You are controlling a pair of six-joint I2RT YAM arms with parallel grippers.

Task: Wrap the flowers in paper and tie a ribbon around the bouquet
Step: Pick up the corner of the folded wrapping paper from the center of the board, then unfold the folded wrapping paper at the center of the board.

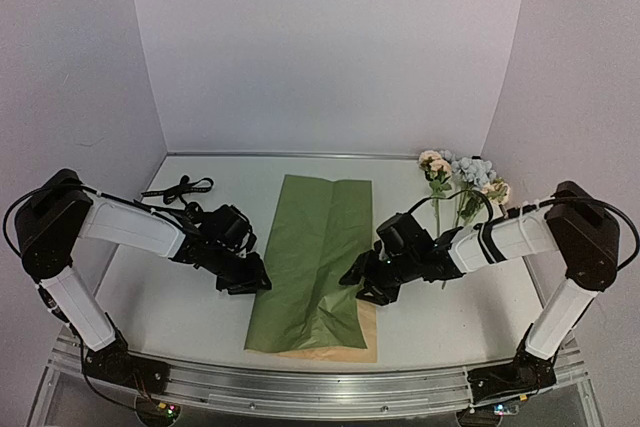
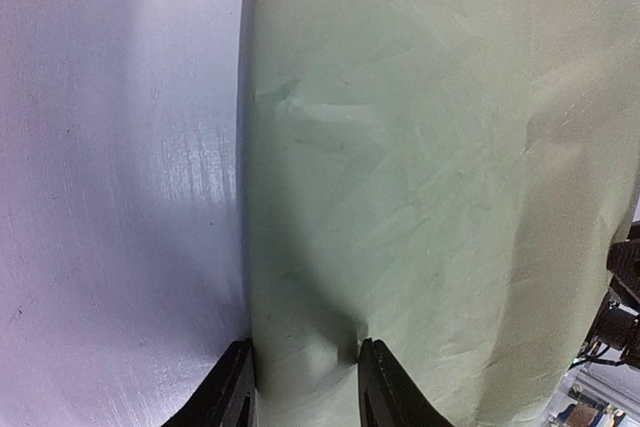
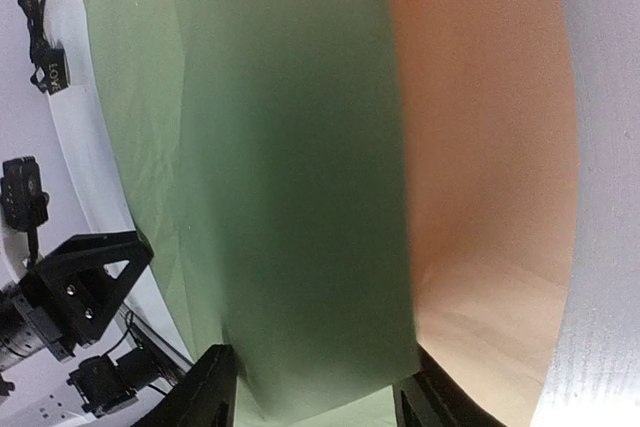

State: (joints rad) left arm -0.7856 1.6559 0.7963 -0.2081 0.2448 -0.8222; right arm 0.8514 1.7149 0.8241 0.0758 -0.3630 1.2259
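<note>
Lengthwise, the paper [image 1: 315, 257] runs near to far down the table [image 1: 170, 307].

A robotics lab booth: plain white walls [image 1: 330, 47] enclose a white table [image 1: 190, 297] from nine to three o'clock, while an aluminium rail [image 1: 320, 387] at six o'clock carries the left arm [image 1: 130, 227] and right arm [image 1: 510, 237].

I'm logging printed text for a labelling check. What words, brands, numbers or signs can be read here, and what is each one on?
"LOV": pale letters on the end of the black ribbon, right wrist view; any letters after these are too blurred to read.
Top view: the ribbon's lettering is too small to read.
The paper shows no print, and no other text is legible.
</note>
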